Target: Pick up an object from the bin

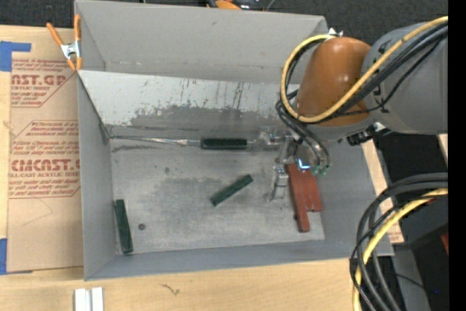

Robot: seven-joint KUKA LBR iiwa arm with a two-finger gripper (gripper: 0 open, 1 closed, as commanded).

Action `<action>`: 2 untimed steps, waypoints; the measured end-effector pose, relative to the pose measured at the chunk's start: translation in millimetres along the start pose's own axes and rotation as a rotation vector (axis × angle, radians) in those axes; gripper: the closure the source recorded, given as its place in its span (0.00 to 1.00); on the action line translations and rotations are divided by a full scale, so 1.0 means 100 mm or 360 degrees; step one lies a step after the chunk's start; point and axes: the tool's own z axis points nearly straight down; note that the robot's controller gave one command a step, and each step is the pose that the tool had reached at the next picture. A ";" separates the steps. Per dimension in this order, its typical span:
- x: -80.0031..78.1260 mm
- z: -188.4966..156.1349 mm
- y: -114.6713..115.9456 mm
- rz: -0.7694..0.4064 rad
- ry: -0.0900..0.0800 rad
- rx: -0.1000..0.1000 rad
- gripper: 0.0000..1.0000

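My gripper (281, 180) hangs low over the right part of the bin floor, below the orange wrist cover. A red-brown oblong block (306, 197) lies right beside it on its right, running toward the bin's front right corner; whether it touches the gripper I cannot tell. To its left, a short dark green bar (231, 190) lies slanted on the middle of the floor, apart from the gripper.
Another dark green bar (223, 144) lies along the foot of the back wall. A third green bar (122, 226) rests by the left wall near the front corner. The arm and its cables cover the bin's right rim.
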 end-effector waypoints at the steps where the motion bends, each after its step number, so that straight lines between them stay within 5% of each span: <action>1: 0.13 0.64 0.38 -0.0298 0.0007 -0.0004 0.00; 2: 0.11 0.62 0.37 -0.0296 0.0002 -0.0002 1.00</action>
